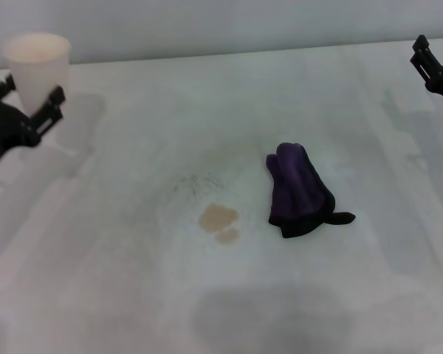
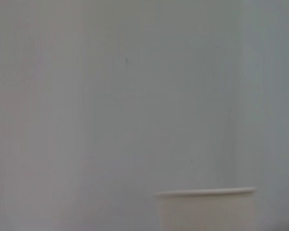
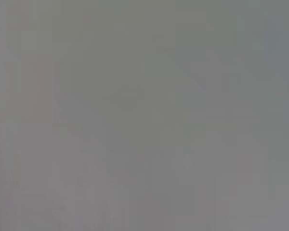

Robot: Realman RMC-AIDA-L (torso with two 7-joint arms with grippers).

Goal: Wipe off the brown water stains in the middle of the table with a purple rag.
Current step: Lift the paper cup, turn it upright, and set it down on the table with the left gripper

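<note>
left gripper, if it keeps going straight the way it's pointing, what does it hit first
Most likely the pale wall at the back: the left gripper already holds the white paper cup, and the left wrist view shows the cup's rim. Depth is hard to judge.

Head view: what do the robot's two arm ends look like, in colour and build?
Both are matte black. The left claw, at the left edge by the white paper cup, has blocky, angular fingers on a dark curved body. The right claw, at the far right edge, shows similar angular black parts and a small grey fitting beneath. No cables or markings are visible.

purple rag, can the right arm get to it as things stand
Probably yes: the purple rag lies alone on the table, nothing between it and the right gripper at the far right edge.
</note>
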